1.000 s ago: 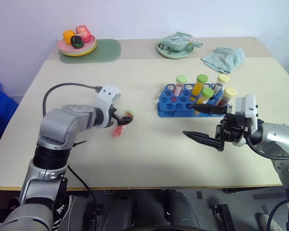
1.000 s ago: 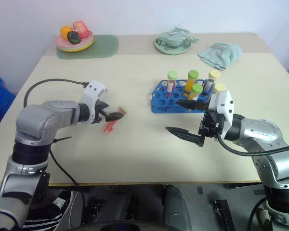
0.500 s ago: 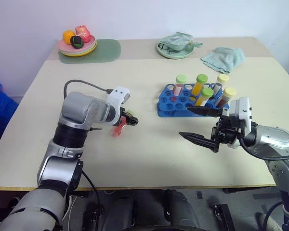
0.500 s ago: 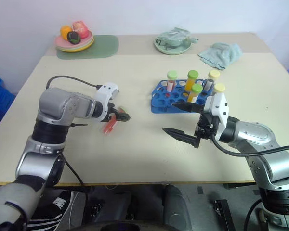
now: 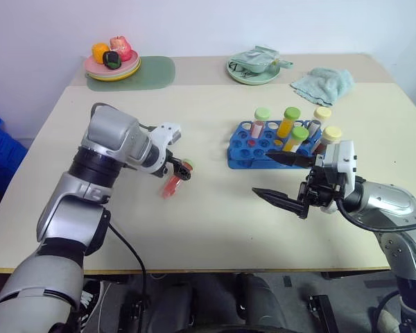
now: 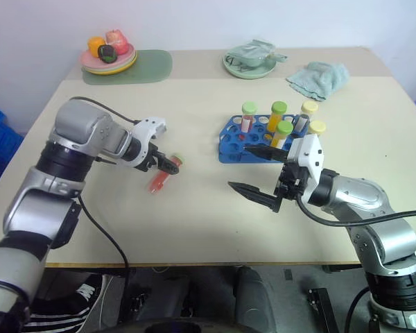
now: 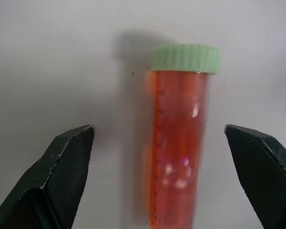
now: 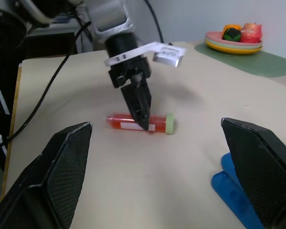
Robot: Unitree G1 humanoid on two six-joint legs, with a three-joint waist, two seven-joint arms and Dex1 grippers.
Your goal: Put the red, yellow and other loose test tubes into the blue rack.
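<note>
A: Where is the loose tube?

B: A red test tube [image 5: 171, 184] with a pale green cap lies flat on the beige table [image 5: 208, 229], left of the middle. Its cap end points toward the far right, its red body toward the near left.

A: And the left gripper [image 5: 182, 170]?

B: It hangs right over the capped end of that tube, pointing steeply down. In its wrist view the tube [image 7: 178, 148] lies between the two black fingers [image 7: 69, 157], with bare table showing on either side, so the fingers stand wide apart and touch nothing.

A: The rack?

B: The blue rack [image 5: 253, 149] sits to the right of the tube, well apart from it, a little farther back on the table. Five capped tubes already stand in it: two with green caps, one more green nearer the front, two with yellow caps at the right end.

A: Right gripper [image 5: 279, 179]?

B: Spread wide and empty, held level just near of the rack and pointing left. One finger reaches over the rack's near edge, the other sits lower and nearer. From its wrist view the red tube [image 8: 140, 123] lies straight ahead under the left gripper [image 8: 139, 102]
</note>
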